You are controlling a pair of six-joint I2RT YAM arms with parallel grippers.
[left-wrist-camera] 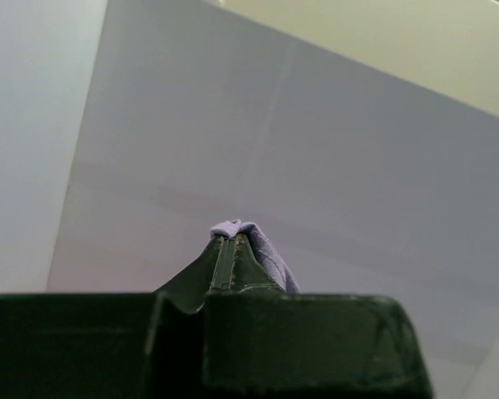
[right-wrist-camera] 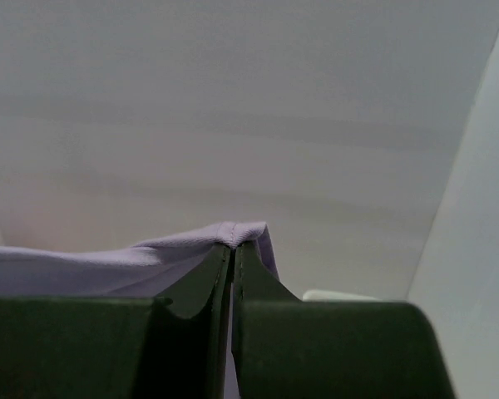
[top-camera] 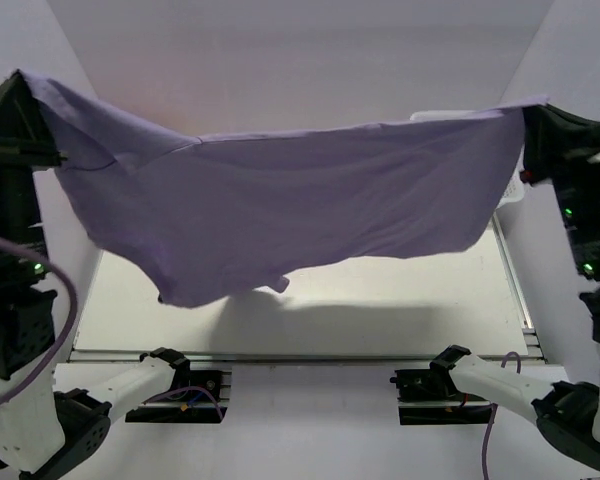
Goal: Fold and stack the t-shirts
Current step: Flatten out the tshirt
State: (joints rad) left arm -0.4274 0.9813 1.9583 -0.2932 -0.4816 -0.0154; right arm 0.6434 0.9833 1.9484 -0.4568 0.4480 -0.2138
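Note:
A plain lavender-purple t-shirt (top-camera: 290, 200) hangs stretched in the air between my two grippers, high above the table. My left gripper (top-camera: 20, 85) is shut on its upper left corner; the cloth (left-wrist-camera: 258, 245) pokes out past the closed tips (left-wrist-camera: 229, 241). My right gripper (top-camera: 528, 112) is shut on its upper right corner, where a hem (right-wrist-camera: 191, 249) folds over the closed tips (right-wrist-camera: 233, 247). The shirt's lower edge sags to the left, clear of the table. The pink and red t-shirts are out of view.
The white table top (top-camera: 400, 305) lies below the hanging shirt, with a metal rail along its near and right edges. A white basket (top-camera: 510, 195) peeks out behind the shirt's right side; its rim also shows in the right wrist view (right-wrist-camera: 337, 294). White walls enclose the space.

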